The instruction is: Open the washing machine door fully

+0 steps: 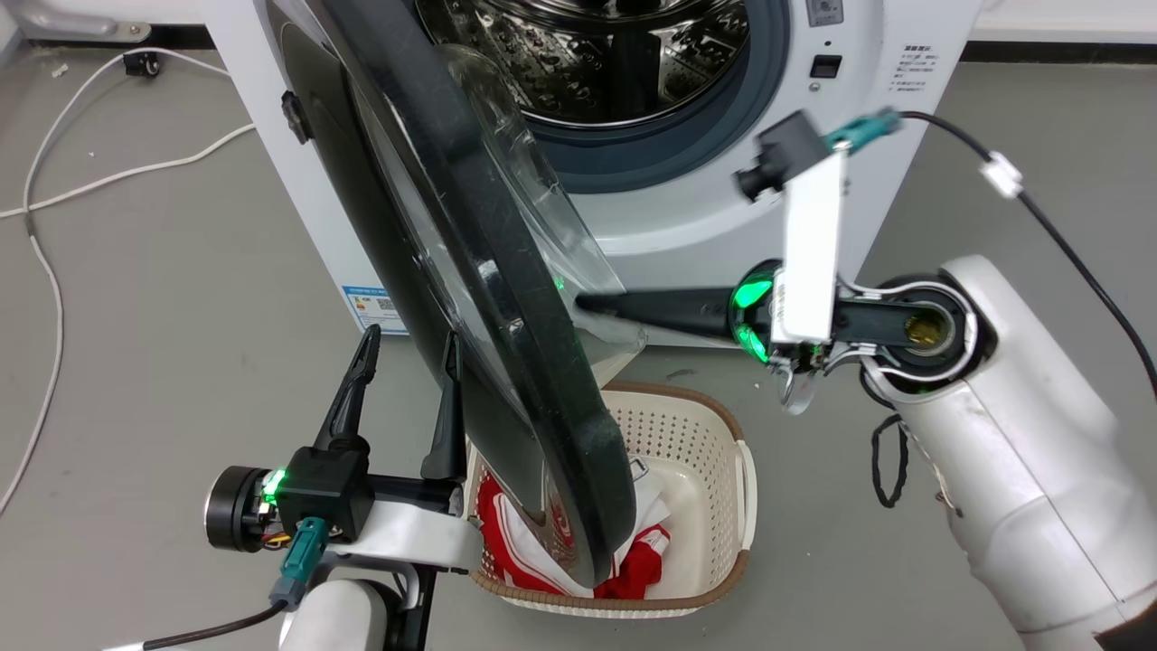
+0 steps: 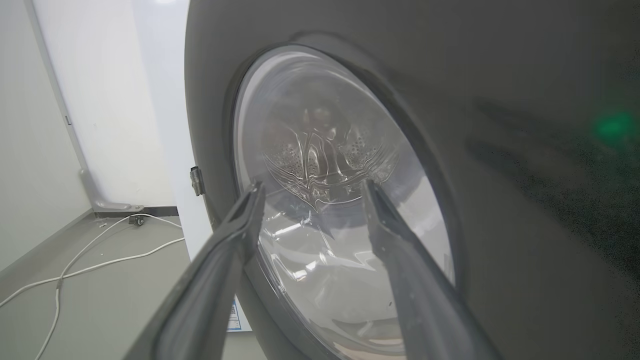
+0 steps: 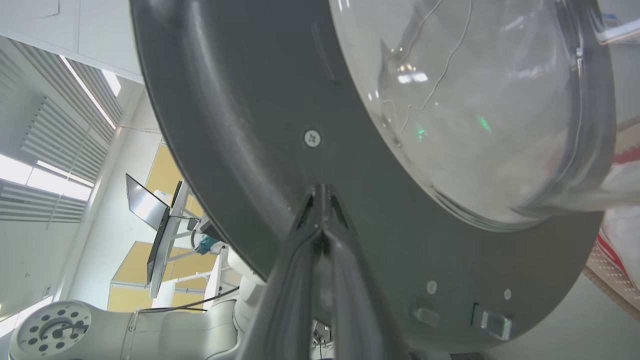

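Seen from the head: the washing machine door [image 1: 533,362] standing edge-on, swung well out from the washing machine [image 1: 660,226], hinged toward 10 o'clock and with its lower rim crossing a cream laundry basket [image 1: 723,425] at 6 o'clock that holds red-and-white clothing [image 1: 515,542]. Reaching in from 3 o'clock, the right tool [image 1: 583,305], fingers closed together into one blunt point and set on the door's inner side just below the glass bowl [image 1: 542,208], apparently to push rather than grip. At 7 o'clock on the outer side, the left tool [image 1: 411,336], fingers apart and gripping nothing, probably posted to meet or steady the swing. Seen from the left wrist: two spread fingers framing the outer window [image 2: 340,125], with the steel drum faintly visible through it and the hinge [image 2: 196,180] at 9 o'clock beside the white cabinet; contact with the glossy face impossible to confirm. Seen from the right wrist: closed tips meeting at centre against the dark inner rim [image 3: 225,100], bowl bulging at 1 o'clock, latch fittings [image 3: 490,322] at 5 o'clock. Judged wide open already, with no more swing toward 9 o'clock needed.
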Motion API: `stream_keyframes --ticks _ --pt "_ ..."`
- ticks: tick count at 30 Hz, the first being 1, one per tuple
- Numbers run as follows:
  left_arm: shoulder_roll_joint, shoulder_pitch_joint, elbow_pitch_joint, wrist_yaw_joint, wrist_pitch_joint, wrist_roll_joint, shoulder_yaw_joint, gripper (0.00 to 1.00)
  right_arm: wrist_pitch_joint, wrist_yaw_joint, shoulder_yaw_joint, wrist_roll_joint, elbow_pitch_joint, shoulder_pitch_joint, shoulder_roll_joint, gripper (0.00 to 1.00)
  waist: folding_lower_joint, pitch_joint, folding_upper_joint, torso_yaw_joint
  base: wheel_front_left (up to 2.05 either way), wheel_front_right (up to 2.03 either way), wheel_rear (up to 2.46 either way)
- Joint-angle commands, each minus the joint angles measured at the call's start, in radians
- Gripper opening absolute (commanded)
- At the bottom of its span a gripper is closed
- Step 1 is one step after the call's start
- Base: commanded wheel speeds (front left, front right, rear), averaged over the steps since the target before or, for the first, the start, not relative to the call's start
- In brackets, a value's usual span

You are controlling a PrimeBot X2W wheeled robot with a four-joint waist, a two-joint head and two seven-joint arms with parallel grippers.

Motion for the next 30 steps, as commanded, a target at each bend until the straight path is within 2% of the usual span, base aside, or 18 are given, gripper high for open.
stream_keyframes --ticks 1,2,3,7,16,18,19,25,30 --pt "-0.001 0.006 0.000 0.004 -0.003 -0.005 0.005 1.00 -0.080 0.000 -0.038 -0.016 -0.011 0.041 -0.005 0.00 0.0001 -0.007 0.0000 -0.007 0.00 0.00 0.00" --pt "-0.001 0.009 0.002 0.005 -0.003 -0.006 0.008 1.00 -0.124 0.000 -0.058 -0.018 -0.011 0.059 -0.007 0.00 0.0001 -0.010 0.0000 -0.011 0.00 0.00 0.00" --pt "-0.001 0.009 0.002 0.005 -0.003 -0.006 0.008 1.00 -0.124 0.000 -0.058 -0.018 -0.011 0.059 -0.007 0.00 0.0001 -0.010 0.0000 -0.011 0.00 0.00 0.00" --pt "-0.001 0.015 0.010 0.006 -0.003 -0.013 0.017 1.00 -0.284 0.000 -0.150 -0.021 -0.010 0.127 -0.021 0.00 0.0001 -0.023 0.0000 -0.018 0.00 0.00 0.00" --pt "-0.001 0.046 0.014 0.011 -0.003 -0.007 0.062 1.00 -0.533 0.000 -0.322 0.004 -0.049 0.380 -0.063 0.00 0.0001 -0.054 0.0000 -0.050 0.00 0.00 0.00" --pt "-0.001 0.054 0.016 0.009 -0.003 -0.001 0.074 1.00 -0.587 0.000 -0.337 -0.017 -0.073 0.441 -0.064 0.80 0.0001 -0.060 0.0000 -0.058 0.00 0.00 0.00" --pt "0.000 0.059 0.016 0.006 -0.002 0.002 0.079 1.00 -0.623 0.000 -0.347 -0.028 -0.083 0.473 -0.063 1.00 0.0001 -0.063 0.0000 -0.062 0.00 0.00 0.00" --pt "0.002 0.079 0.024 -0.008 -0.002 0.016 0.098 1.00 -0.836 0.000 -0.357 -0.180 -0.129 0.604 -0.054 1.00 0.0001 -0.072 0.0000 -0.076 0.00 0.00 0.00" --pt "0.006 0.085 0.030 -0.017 -0.002 0.026 0.113 1.00 -1.060 0.000 -0.353 -0.451 -0.134 0.650 -0.076 1.00 0.0001 -0.083 0.0000 -0.077 0.00 0.00 0.00"
